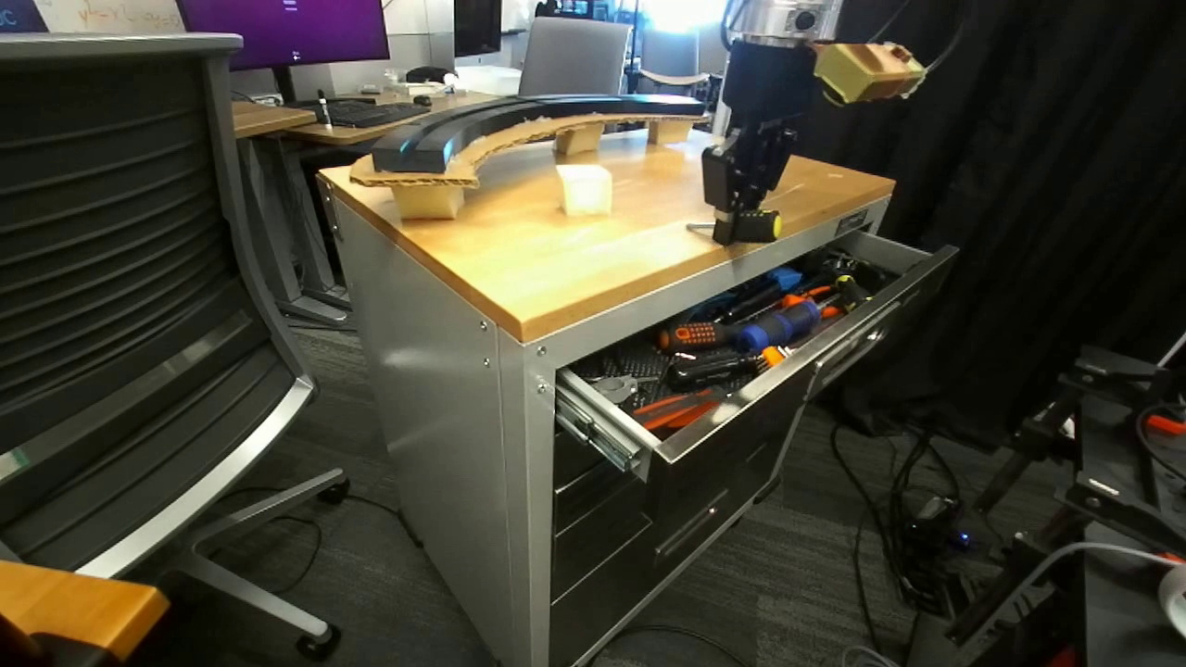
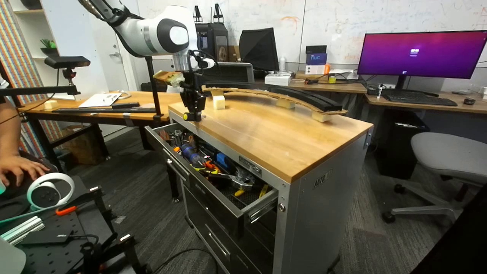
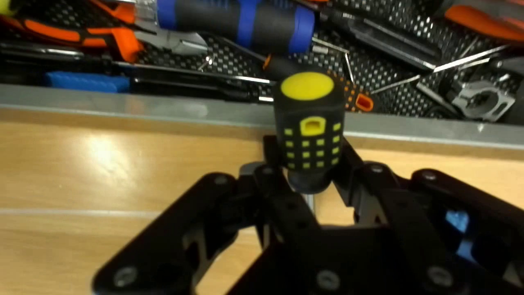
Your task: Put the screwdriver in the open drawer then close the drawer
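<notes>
Black two-fingered gripper, wrist view: pinching stubby, yellow-dotted black screwdriver over pale wooden cabinet top, near its 12 o'clock edge | Wide grey metal drawer: standing open past that edge, toward 12 o'clock | Progress, judged: grasp done; placing and closing remain.

In an exterior view, you see a monitor at two o'clock, a chair at three, a plant at ten.
</notes>
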`<control>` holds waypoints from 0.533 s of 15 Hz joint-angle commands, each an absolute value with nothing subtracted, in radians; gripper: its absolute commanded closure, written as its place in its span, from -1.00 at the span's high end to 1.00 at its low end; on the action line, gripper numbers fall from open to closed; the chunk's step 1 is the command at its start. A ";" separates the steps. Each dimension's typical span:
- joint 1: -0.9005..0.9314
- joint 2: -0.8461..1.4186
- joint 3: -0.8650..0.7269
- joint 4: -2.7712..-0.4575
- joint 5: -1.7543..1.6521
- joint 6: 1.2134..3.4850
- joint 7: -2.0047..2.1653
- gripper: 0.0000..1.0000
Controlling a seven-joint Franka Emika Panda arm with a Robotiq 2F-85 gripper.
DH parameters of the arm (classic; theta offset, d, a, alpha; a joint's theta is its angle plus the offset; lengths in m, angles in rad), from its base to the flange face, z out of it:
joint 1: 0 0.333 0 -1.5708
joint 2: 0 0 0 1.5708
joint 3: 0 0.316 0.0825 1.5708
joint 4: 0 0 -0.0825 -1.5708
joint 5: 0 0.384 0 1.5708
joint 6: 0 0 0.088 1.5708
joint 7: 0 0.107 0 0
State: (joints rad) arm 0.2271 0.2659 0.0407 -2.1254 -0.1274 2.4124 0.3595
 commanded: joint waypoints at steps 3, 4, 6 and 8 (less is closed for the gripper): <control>0.239 0.138 0.093 -2.305 -0.147 2.505 0.381 -0.76; 0.246 0.136 0.105 -2.326 -0.159 2.535 0.381 -0.76; 0.254 0.149 0.130 -2.345 -0.151 2.577 0.369 -0.77; 0.265 0.164 0.153 -2.359 -0.141 2.617 0.361 -0.76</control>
State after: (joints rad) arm 0.2488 0.1720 0.1291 -2.3196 -0.1386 2.5471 0.3600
